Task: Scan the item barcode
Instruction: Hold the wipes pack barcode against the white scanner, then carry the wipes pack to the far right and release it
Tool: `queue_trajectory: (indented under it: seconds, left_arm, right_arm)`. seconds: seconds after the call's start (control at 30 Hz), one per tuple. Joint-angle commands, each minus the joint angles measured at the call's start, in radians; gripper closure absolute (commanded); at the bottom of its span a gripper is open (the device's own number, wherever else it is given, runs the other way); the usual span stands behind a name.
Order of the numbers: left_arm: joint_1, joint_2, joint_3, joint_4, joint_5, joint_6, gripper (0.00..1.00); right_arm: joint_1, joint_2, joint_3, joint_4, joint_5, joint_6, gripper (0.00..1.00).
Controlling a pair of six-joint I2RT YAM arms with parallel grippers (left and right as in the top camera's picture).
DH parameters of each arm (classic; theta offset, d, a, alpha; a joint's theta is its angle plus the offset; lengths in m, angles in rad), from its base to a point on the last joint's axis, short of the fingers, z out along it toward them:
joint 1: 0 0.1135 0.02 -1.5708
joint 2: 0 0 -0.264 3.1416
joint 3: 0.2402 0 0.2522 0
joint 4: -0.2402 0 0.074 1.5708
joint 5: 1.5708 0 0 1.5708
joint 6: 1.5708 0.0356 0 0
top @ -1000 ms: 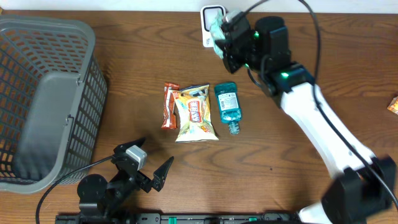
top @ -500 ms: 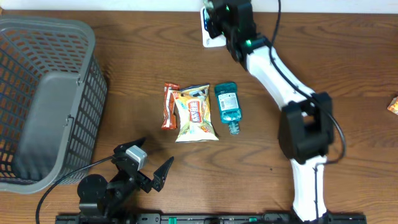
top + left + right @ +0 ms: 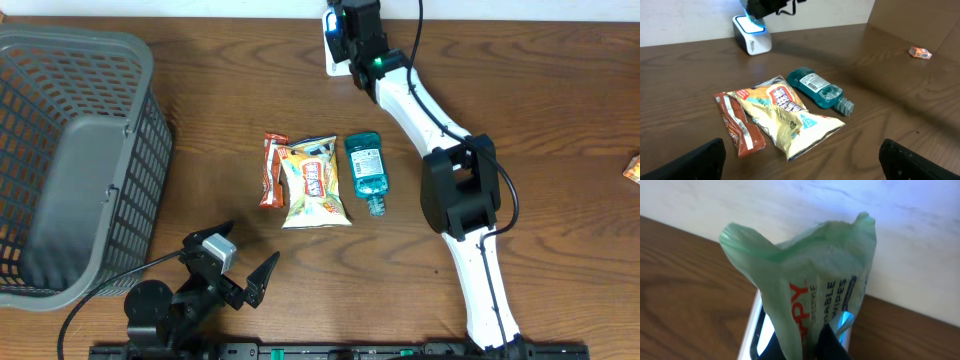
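Observation:
The item is a soft green wipes packet (image 3: 810, 280) with red and dark print, standing upright in the right wrist view. My right gripper (image 3: 807, 347) is shut on its lower end, one dark fingertip (image 3: 832, 342) showing on each side. Directly beneath it the white barcode scanner (image 3: 752, 330) glows blue. Overhead, that arm reaches to the table's back edge, the gripper (image 3: 347, 30) over the scanner (image 3: 338, 68). My left gripper (image 3: 805, 165) stands open and holds nothing, low near the front edge (image 3: 240, 258).
A red snack bar (image 3: 272, 170), a yellow snack bag (image 3: 315, 185) and a teal mouthwash bottle (image 3: 366, 170) lie side by side mid-table. A grey basket (image 3: 70, 160) fills the left side. A small orange box (image 3: 632, 170) sits at the right edge.
My right arm has stretched out and swung its wrist left and back, bringing the green packet from beside the scanner to right over it. The left arm has not moved.

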Motion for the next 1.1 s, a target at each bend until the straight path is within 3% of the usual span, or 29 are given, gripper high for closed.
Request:
queue_trajectory:
  seconds: [0.0, 0.2, 0.37, 0.7, 0.97, 1.0, 1.07]
  left_arm:
    - [-0.003, -0.005, -0.001, 0.0, -0.001, 0.017, 0.02]
    - [-0.003, -0.005, -0.001, 0.0, -0.001, 0.017, 0.02]
    - [-0.003, -0.005, -0.001, 0.0, -0.001, 0.017, 0.02]
    - [-0.003, -0.005, -0.001, 0.0, -0.001, 0.017, 0.02]
    - [-0.003, -0.005, -0.001, 0.0, -0.001, 0.017, 0.02]
    - [-0.003, -0.005, -0.001, 0.0, -0.001, 0.017, 0.02]
    - [-0.003, -0.005, -0.001, 0.0, -0.001, 0.017, 0.02]
  right_arm:
    - [0.0, -0.047, 0.095, -0.097, 0.116, -0.006, 0.99]
    - [-0.077, -0.132, 0.158, -0.393, 0.386, -0.006, 0.99]
    - [-0.259, -0.132, 0.148, -0.559, 0.623, -0.006, 0.99]
    - [-0.697, -0.127, -0.005, -0.626, 0.425, 0.055, 0.99]
    - [-0.858, -0.132, -0.074, -0.625, 0.353, 0.114, 0.98]
    - [-0.862, -0.134, -0.071, -0.625, 0.354, 0.127, 0.89]
    - [-0.865, -0.15, -0.062, -0.626, 0.354, 0.15, 0.55]
